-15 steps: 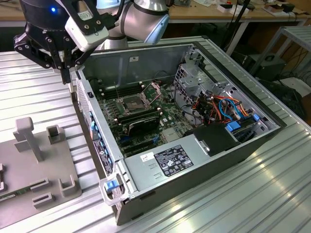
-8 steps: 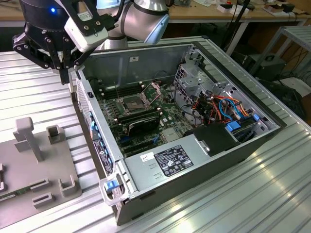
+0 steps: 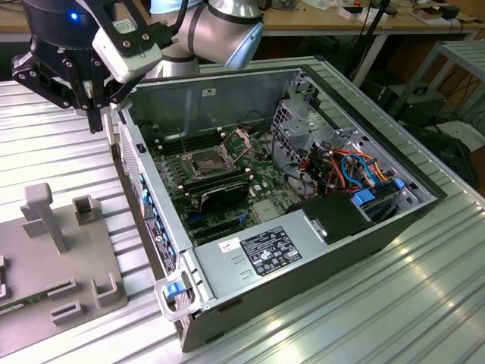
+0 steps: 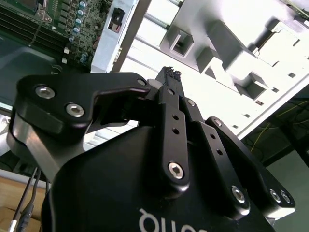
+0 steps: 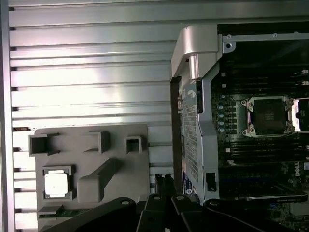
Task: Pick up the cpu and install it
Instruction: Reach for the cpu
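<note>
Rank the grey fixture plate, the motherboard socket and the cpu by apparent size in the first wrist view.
1. grey fixture plate, clearly largest.
2. motherboard socket, counting its metal frame.
3. cpu, clearly smaller than the socket's frame.

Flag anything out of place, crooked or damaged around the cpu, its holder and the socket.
Nothing stands out. In the first wrist view the cpu lies flat and square in its recess on the grey holder plate, and the socket inside the open case sits empty, with no visible damage.
</note>
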`<state>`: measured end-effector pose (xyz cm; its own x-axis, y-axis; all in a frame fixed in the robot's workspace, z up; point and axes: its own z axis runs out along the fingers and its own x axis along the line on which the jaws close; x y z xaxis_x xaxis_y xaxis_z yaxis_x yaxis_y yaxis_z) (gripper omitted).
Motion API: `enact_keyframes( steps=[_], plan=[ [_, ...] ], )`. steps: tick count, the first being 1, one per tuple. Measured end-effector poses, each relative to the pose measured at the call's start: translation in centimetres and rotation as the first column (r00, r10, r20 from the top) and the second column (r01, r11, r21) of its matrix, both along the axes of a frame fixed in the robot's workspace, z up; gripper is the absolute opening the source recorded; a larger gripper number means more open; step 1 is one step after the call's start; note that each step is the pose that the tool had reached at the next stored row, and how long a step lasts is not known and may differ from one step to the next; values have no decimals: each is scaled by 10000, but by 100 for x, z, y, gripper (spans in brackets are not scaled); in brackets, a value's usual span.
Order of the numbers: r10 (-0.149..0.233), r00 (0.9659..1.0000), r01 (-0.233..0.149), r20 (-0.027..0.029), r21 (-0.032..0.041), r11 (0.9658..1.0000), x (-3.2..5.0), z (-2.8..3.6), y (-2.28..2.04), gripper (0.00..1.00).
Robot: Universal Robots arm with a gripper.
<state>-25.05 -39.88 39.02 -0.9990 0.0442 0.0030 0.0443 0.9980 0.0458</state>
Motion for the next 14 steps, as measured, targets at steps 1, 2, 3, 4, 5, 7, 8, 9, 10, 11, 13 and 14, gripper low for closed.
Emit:
enact_keyframes(
  steps=[1, 2, 3, 4, 5, 7, 8, 9, 10, 11, 13, 14],
  plan=[
    [10, 10000, -10, 1, 0, 10000, -16, -1, 0, 11],
    [17, 10000, -17, 2, 0, 10000, -31, -2, 0, 11],
    [24, 10000, -24, 4, 0, 10000, -44, -2, 0, 11],
    [30, 10000, -30, 5, 0, 10000, -58, -3, 0, 11],
    [37, 10000, -37, 6, 0, 10000, -71, -3, 0, 11],
    [49, 10000, -49, 10, 0, 10000, -96, -4, 0, 11],
    [56, 10000, -56, 11, 0, 10000, -110, -4, 0, 11],
    [62, 10000, -62, 12, 0, 10000, -120, -5, 0, 11],
    [70, 10000, -70, 14, 0, 10000, -138, -5, 0, 11],
    [73, 10000, -73, 14, 0, 10000, -144, -5, 0, 11],
    [77, 10000, -77, 14, 0, 10000, -159, -6, 0, 11],
    [80, 10000, -80, 14, 0, 10000, -167, -6, 0, 11]
  ],
)
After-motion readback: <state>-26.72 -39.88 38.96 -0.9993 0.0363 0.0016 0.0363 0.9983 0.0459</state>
